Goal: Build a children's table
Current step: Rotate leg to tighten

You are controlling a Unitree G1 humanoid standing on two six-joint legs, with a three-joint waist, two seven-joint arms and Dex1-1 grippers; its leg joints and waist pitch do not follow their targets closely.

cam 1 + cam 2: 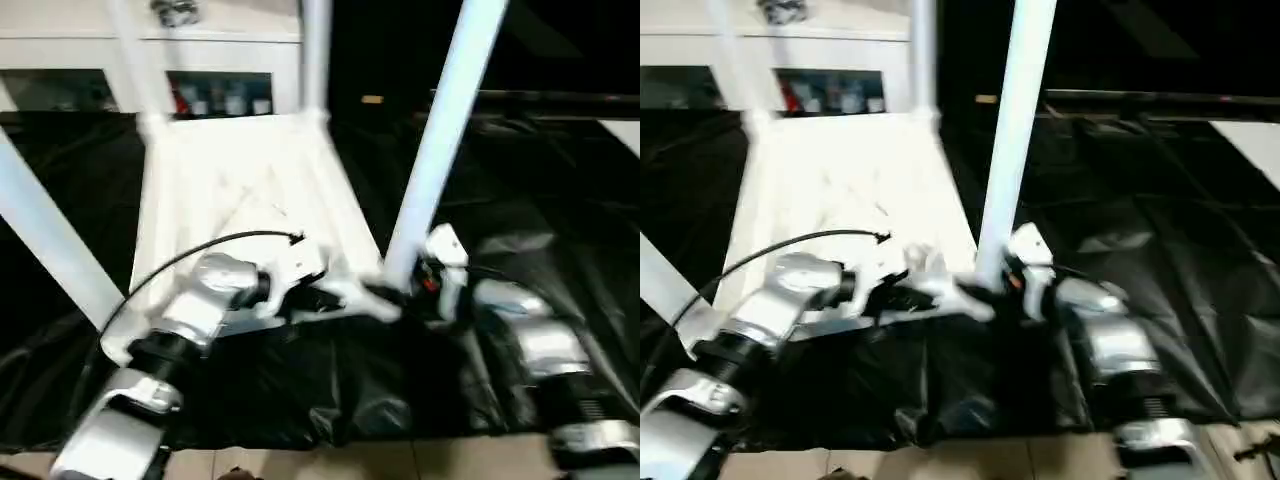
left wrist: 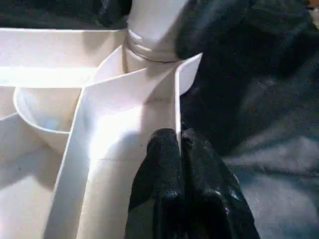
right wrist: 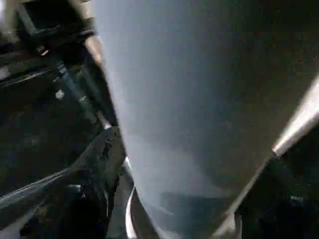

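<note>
1. Children's table lies upside down on black-covered work table, ribbed underside up, white legs standing up from corner sockets
2. Near-right leg upright in its socket, right beside both grippers; near-left leg leans out toward pic left; two far legs rise at the back corners
3. L gripper: fingers pinched together on the thin raised rim of the tabletop, just short of the near-right corner socket; rim wall sits between the 2 black pads
4. R gripper: at base of near-right leg, one black finger visible on one side of the tube, other finger at the opposite side; jaws stand wide round the leg, can't tell if pads touch it
5. Bkgd: white shelf unit w/ small items behind the work table
</note>
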